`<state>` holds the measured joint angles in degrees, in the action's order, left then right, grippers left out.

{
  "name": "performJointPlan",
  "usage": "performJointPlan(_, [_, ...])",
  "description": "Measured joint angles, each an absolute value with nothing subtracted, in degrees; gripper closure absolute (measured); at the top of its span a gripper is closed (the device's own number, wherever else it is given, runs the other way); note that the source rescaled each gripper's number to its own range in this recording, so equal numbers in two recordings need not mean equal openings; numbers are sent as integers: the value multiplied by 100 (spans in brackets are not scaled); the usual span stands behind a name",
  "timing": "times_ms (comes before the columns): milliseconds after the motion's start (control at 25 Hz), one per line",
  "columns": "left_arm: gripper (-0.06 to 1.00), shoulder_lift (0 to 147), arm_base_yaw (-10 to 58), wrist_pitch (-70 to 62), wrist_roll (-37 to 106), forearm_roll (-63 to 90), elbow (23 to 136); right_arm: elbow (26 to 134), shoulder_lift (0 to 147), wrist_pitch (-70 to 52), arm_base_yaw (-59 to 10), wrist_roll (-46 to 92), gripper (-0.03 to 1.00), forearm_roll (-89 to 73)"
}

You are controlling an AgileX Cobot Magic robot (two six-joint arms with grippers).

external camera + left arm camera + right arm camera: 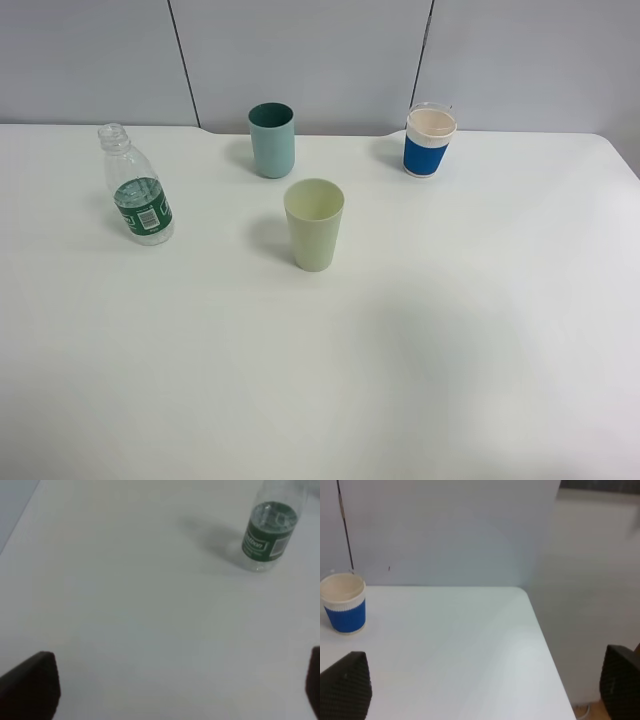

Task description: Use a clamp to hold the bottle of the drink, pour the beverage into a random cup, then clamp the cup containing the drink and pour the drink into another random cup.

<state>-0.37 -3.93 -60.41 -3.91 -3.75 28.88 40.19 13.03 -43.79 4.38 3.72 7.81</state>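
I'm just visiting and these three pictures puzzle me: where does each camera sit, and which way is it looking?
Exterior high: mounted above, looking down on the white table with the small clear ribbed plastic bottle, pale yellow-green tapered cup, teal straight-sided cup and white cup with a blue band; no arm shows.
Left wrist: on the left arm, facing the bottle; the open left gripper tips show.
Right wrist: on the right arm, facing the table's far corner and the blue-banded cup; the open right gripper tips show.
Shared: the high view has both the bottle and that cup.
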Motion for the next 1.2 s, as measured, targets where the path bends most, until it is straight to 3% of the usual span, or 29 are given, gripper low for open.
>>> performJointPlan(320, [-6, -37, -393, -6041, -391, -375, 2888, 4024, 127, -5495, 438, 372, 22, 781])
performJointPlan(600, [-6, -37, -393, -6036, -391, -375, 2888, 3894, -17, -6601, 438, 372, 22, 774])
performJointPlan(840, [-6, -37, -393, -6036, -391, -375, 2888, 3125, -17, -6678, 438, 382, 22, 206])
performJointPlan(1200, [-6, -37, -393, -6036, -391, -375, 2888, 3077, -17, -6286, 438, 273, 22, 0])
